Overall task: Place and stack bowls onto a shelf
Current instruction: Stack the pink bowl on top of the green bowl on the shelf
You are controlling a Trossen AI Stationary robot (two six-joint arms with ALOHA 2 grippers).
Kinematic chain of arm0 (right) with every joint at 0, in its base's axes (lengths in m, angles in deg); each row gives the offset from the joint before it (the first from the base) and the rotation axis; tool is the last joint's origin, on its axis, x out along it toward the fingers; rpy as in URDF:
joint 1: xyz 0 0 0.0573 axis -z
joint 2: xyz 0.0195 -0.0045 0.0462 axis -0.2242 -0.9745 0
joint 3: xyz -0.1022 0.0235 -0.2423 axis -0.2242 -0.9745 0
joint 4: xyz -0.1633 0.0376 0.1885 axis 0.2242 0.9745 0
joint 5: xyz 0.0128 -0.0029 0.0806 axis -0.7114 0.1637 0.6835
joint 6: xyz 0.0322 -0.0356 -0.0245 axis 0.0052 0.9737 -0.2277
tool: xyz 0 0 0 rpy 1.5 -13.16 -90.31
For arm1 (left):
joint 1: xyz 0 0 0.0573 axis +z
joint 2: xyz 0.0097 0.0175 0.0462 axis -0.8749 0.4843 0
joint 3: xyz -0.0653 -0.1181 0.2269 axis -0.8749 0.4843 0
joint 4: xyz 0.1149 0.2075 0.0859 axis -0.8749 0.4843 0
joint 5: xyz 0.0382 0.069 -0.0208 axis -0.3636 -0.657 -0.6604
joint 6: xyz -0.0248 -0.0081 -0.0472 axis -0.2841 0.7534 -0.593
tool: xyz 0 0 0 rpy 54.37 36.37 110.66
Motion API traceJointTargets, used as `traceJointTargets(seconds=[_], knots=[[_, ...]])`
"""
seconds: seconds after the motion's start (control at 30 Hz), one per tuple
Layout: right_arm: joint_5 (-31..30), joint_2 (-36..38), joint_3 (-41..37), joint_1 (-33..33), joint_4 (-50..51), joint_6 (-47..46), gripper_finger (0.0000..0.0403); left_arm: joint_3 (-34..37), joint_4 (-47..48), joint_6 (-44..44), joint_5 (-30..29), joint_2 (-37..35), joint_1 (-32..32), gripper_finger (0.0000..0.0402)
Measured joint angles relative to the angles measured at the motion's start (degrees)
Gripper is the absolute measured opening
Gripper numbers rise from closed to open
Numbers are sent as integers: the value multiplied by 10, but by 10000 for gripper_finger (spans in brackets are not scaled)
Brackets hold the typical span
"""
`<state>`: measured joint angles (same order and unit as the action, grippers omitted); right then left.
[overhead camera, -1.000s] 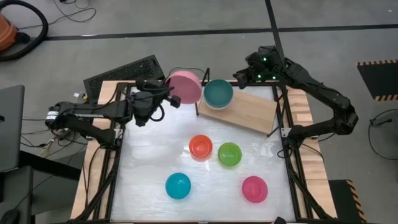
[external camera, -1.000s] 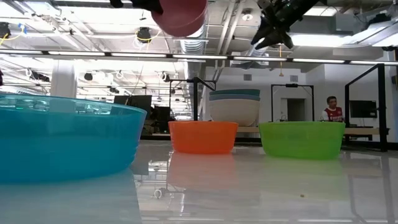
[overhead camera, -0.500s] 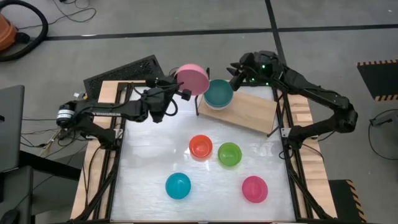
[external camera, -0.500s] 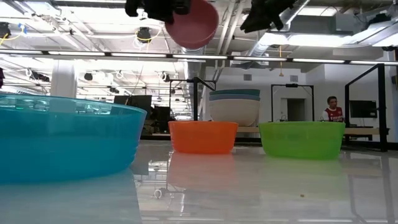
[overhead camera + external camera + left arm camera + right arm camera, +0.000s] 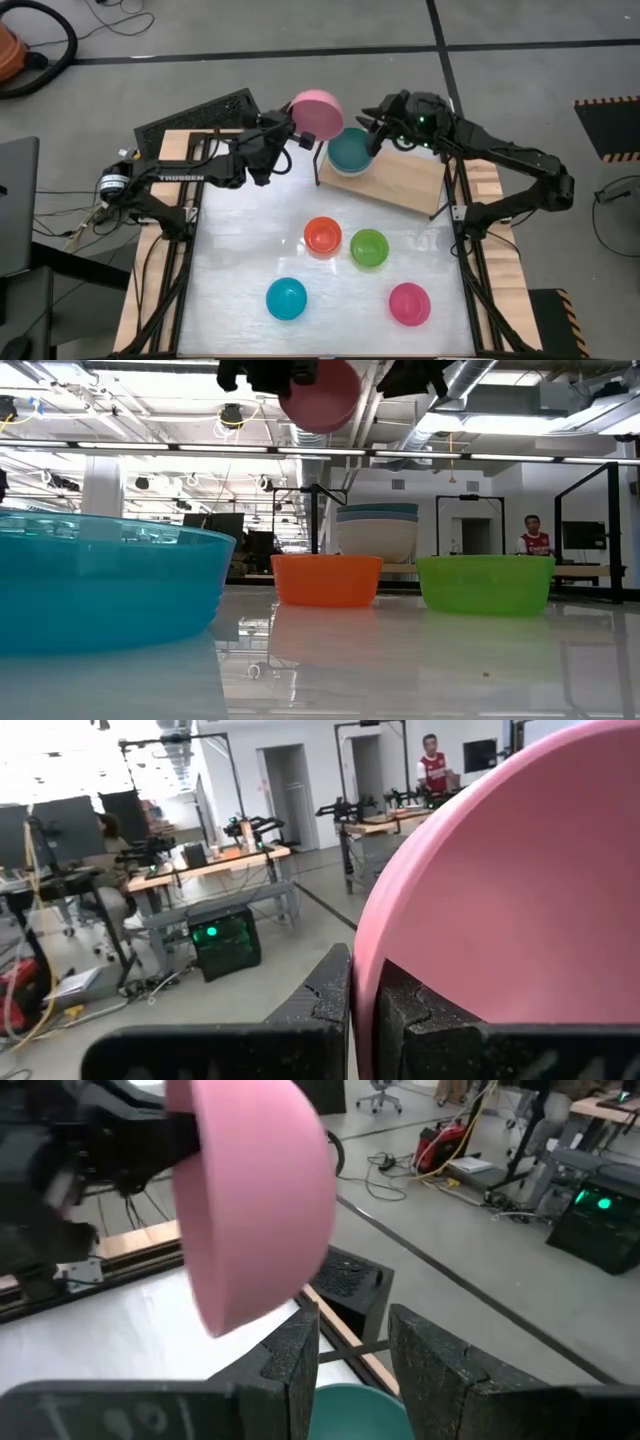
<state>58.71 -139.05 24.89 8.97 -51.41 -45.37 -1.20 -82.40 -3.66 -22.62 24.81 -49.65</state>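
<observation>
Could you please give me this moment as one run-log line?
left gripper: shut on light pink bowl, raised near shelf | right gripper: open, over teal bowl | shelf: teal-on-white stack | table: four bowls

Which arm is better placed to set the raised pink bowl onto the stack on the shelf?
The left. Its gripper is shut on the pale pink bowl, held tilted in the air beside the teal-topped stack on the shelf. The right gripper hovers empty and open over that stack.
</observation>
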Motion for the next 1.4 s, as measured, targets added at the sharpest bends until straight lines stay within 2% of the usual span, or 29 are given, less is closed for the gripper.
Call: traceJointTargets(seconds=[0.4, 0.57, 0.73, 0.8, 1.0, 1.2, 1.4], knots=[[-39, 0, 0, -67, -92, 0, 148, -16, 16, 5, 24, 5, 12, 0], [-53, -2, 0, -76, -103, 0, 148, -16, 17, 4, 23, 5, 12, 0], [-56, -32, 0, -81, -112, 11, 148, -16, 17, 2, 27, 5, 11, 0], [-84, -45, 0, -88, -114, 15, 149, -16, 23, 0, 26, 5, 11, 0], [-126, -55, 0, -97, -127, 30, 179, -16, 26, -6, 27, 4, 10, 0], [-128, -57, 0, -85, -129, 30, 218, -16, 28, -6, 28, 4, 10, 0], [-129, -57, 0, -68, -128, 28, 212, -16, 28, -9, 46, 4, 10, 0]])
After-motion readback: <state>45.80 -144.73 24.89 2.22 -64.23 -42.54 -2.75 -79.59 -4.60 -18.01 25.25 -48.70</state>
